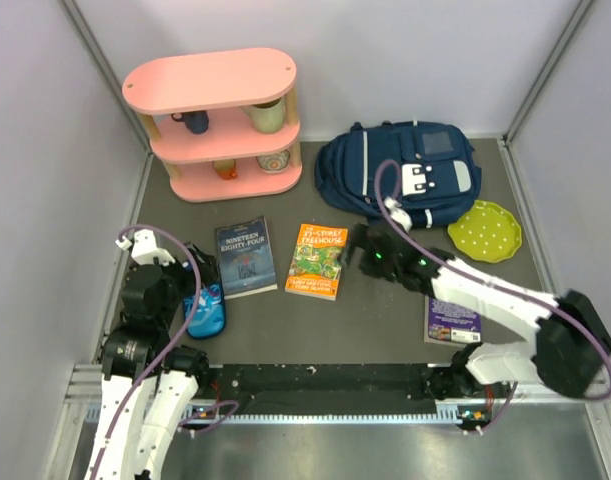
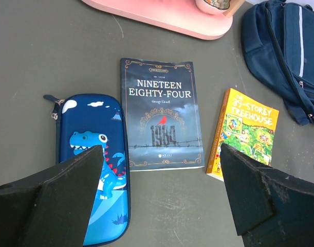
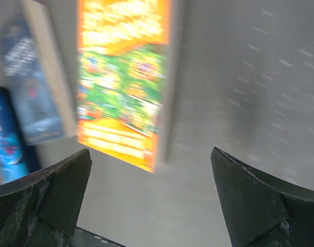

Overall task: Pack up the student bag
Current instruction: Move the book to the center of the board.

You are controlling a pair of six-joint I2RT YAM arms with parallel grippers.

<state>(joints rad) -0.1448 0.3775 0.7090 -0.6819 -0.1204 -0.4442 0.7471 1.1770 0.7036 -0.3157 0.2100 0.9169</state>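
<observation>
- The left gripper [image 2: 161,149] has its jaws spread wide and holds nothing. Its two dark fingers [image 2: 59,200] fill the lower corners of its wrist view.
- A blue dinosaur pencil case [image 2: 90,123] lies flat under the finger on the left of that view, part of its left side hidden by the finger.
- Straight ahead of the gap between those jaws lies a dark book [image 2: 162,113] titled "Nineteen Eighty-Four", cover up.
- Just ahead of the other finger lies an orange Treehouse book [image 2: 246,134], flat on the table [image 1: 385,310] and apart from the dark book.
- The student bag [image 1: 385,165] lies beyond and outside that same finger, well apart from the left jaws. It rests on the table with its front pockets up, beside a pink shelf [image 1: 220,110].
- The right gripper [image 3: 150,152] also has its jaws wide open and empty. Its wrist view is blurred, with the orange book ahead of the gap, toward the left-side finger, and bare table ahead of the other.
- From above, the right gripper hovers between the orange book and the student bag, with the bag just beyond it.
- A green dotted plate [image 1: 485,232] lies out to the right of those jaws, near the bag. A purple booklet [image 1: 452,322] lies behind them, partly under the arm.
</observation>
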